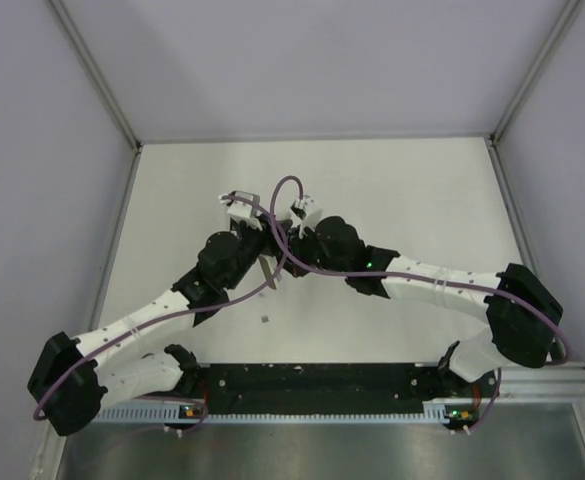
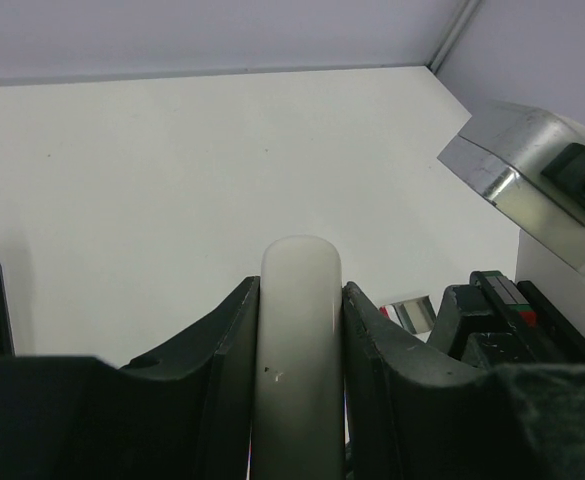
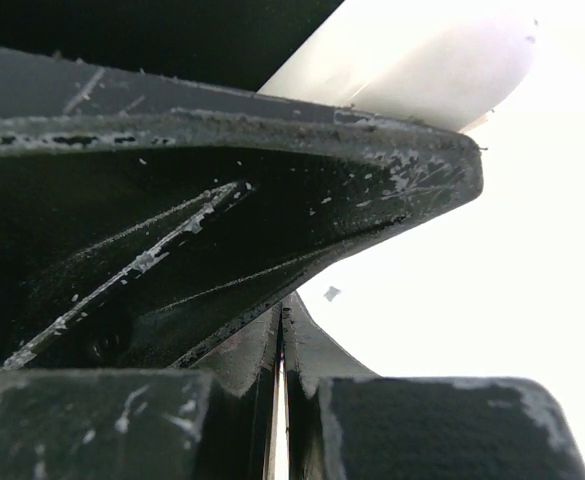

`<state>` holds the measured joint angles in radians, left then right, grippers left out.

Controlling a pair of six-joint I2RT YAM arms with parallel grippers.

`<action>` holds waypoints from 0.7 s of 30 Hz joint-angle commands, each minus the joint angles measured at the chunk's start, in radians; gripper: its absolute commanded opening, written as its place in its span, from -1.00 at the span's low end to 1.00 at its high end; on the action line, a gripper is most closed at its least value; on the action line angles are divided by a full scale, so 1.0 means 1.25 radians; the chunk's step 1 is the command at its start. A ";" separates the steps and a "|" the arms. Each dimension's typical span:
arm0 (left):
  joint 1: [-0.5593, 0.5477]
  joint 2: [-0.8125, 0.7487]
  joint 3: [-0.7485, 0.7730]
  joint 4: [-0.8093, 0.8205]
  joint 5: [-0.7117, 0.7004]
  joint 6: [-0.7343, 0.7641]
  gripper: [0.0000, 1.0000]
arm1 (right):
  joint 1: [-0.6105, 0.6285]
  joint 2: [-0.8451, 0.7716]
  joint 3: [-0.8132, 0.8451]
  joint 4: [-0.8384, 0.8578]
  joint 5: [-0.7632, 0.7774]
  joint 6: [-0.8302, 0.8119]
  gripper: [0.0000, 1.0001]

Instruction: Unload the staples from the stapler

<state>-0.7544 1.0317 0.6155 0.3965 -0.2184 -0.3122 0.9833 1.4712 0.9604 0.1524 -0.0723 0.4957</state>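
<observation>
The rounded white oblong bar looks like smooth plastic with a soft gloss, while the black left gripper fingers are matt, finely grained plastic. The angled silver plate is bare satin metal with a dull, soft sheen; the white table top is smooth and matt. The black right gripper fingers are matt plastic, scuffed, with pale scratches and dust specks.
</observation>
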 commanded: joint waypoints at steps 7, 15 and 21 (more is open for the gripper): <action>-0.014 -0.009 0.043 0.045 0.031 -0.002 -1.00 | 0.026 -0.021 0.032 0.057 0.006 -0.003 -1.00; -0.014 -0.033 0.055 0.017 0.023 0.015 -1.00 | 0.007 -0.119 0.025 -0.073 0.134 -0.065 -1.00; -0.014 -0.028 0.076 0.019 0.023 0.019 -1.00 | -0.013 -0.218 -0.006 -0.167 0.204 -0.090 -1.00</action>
<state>-0.7692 1.0180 0.6437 0.3679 -0.1955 -0.3000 0.9733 1.2938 0.9573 0.0147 0.1009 0.4225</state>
